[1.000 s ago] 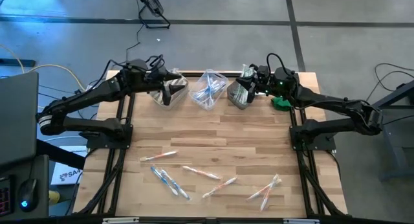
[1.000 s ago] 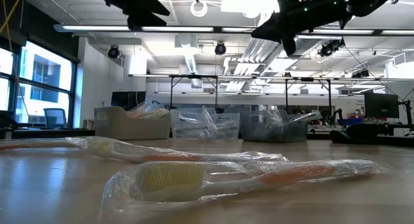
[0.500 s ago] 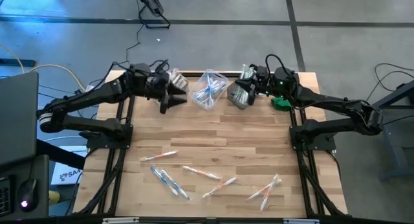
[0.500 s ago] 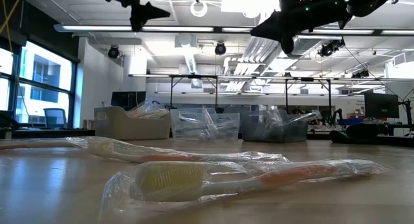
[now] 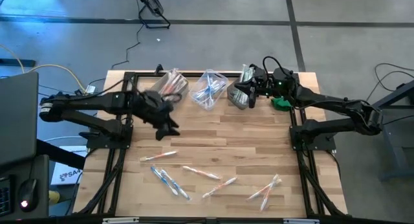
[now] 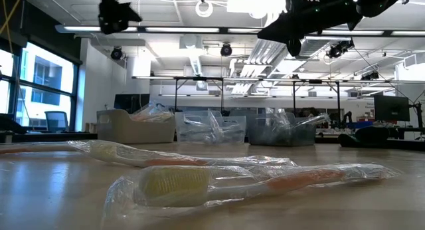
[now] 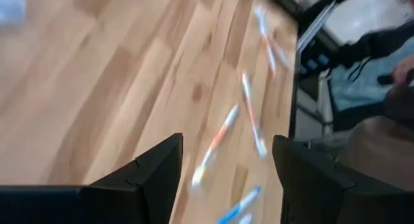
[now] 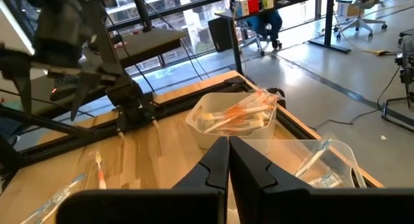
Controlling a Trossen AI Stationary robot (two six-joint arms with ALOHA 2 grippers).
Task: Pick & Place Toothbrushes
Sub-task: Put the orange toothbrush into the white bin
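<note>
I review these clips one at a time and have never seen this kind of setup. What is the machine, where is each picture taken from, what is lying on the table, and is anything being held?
It is a robot with two dark arms mounted at a wooden table. One picture looks straight down from above, one looks level across the tabletop, and one comes from a camera on each wrist.

Wrapped toothbrushes lie loose along the table's near edge; in the level view they fill the foreground. At the far edge stand three plastic bins with more brushes inside, and a small green object sits beside the right arm.

The left gripper hangs over the bare middle of the table, jaws open and empty. The right gripper waits at the rightmost bin, jaws shut, with nothing seen between them.
</note>
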